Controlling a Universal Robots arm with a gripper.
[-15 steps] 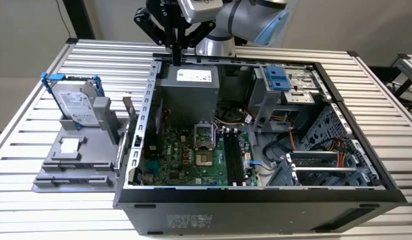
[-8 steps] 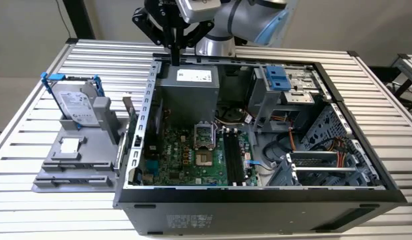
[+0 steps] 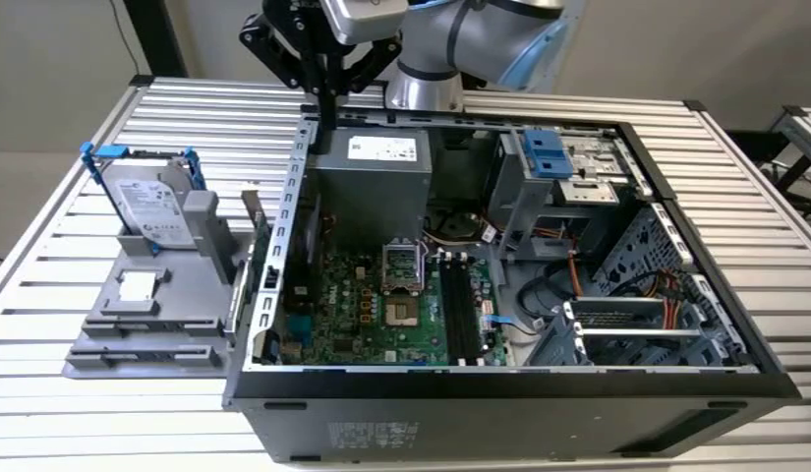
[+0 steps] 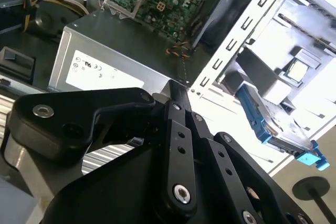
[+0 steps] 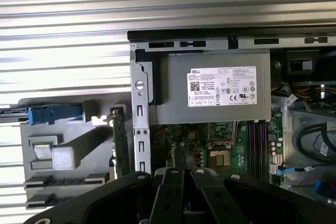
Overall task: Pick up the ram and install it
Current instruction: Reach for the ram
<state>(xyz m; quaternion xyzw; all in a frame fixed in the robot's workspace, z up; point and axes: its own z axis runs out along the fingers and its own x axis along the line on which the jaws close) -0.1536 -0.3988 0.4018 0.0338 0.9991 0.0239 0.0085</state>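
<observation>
The ram [image 5: 120, 141] is a long narrow circuit-board stick standing on edge in the grey fixture [image 3: 143, 324], right beside the case's outer wall; in the exterior view the ram [image 3: 253, 210] is a thin dark strip. My black gripper [image 3: 327, 113] hangs above the far corner of the open computer case, over the grey power supply [image 3: 373, 172], well away from the ram. Its fingers [image 4: 177, 129] meet at the tip and look shut with nothing between them; the gripper [image 5: 187, 170] also shows in the first wrist view. The black memory slots [image 3: 460, 317] lie on the green motherboard.
A silver hard drive in a blue frame [image 3: 149, 202] stands upright at the fixture's far end. The case [image 3: 510, 393] holds the motherboard, cables and a drive cage [image 3: 641, 334] on the exterior view's right. All rests on a slatted metal table [image 3: 38, 403].
</observation>
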